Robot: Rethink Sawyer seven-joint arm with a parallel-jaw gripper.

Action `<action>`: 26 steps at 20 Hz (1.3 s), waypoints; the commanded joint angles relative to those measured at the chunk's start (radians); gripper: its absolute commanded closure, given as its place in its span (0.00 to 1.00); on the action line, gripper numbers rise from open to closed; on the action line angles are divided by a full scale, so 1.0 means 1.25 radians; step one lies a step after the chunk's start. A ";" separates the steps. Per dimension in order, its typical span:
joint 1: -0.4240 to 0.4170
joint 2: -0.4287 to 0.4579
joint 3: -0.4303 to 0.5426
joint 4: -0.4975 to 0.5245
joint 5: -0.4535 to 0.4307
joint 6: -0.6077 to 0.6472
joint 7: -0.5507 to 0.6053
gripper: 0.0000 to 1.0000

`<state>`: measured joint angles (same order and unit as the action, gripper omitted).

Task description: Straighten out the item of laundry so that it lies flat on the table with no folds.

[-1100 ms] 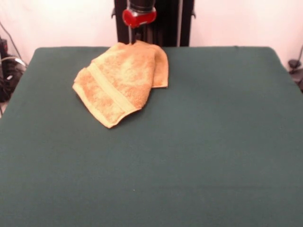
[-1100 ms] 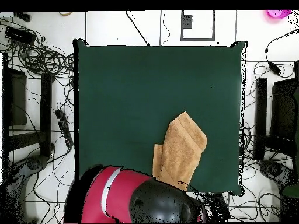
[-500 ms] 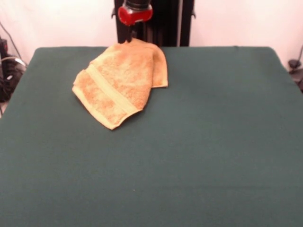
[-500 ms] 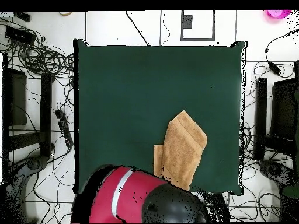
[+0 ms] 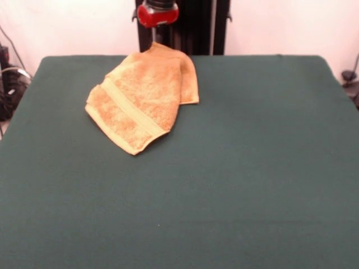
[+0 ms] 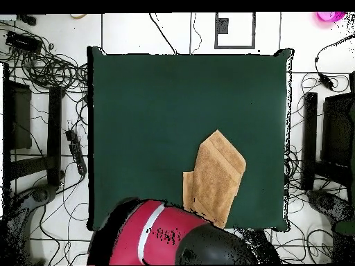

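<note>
Looking across the desk (image 5: 235, 185) from the front, you see the towel (image 5: 143, 95) as a folded heap near the far edge, left of centre: a doubled upper layer with a paler woven band running diagonally across it, and a second layer poking out on its right side as a narrow flap. The front view also gives you the tool (image 5: 157, 13) as a red collar under a black body, cut off by the top edge, hanging at the towel's far corner. You cannot tell from here whether it is released or clenched, but contact with the cloth can be made out.

From above, you get what the front view lacks: the towel (image 6: 216, 178) reaches the desk's edge nearest the robot, toward the right side, lying slanted with one corner pointing toward the middle of the green cover. A small strip of the lower layer shows at its left. The arm (image 6: 163, 235), red with a black rounded housing, fills the bottom of that view and covers the desk's near edge; the tool itself is hidden beneath it. Cables (image 6: 41, 69) lie on the floor around the desk, and dark stands (image 6: 310, 138) flank it on both sides.
</note>
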<state>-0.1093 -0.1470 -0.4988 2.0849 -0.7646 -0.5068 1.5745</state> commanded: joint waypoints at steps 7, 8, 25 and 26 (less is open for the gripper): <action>0.017 -0.001 0.071 -0.067 0.054 0.101 0.104 0.00; 0.013 -0.008 0.074 -0.064 0.048 0.106 0.104 0.00; -0.186 -0.383 0.383 0.102 0.023 0.351 0.105 0.00; -0.187 -0.383 0.394 0.101 0.032 0.351 0.112 0.00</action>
<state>-0.3489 -0.5631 -0.2458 2.2142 -0.8074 -0.1344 1.5745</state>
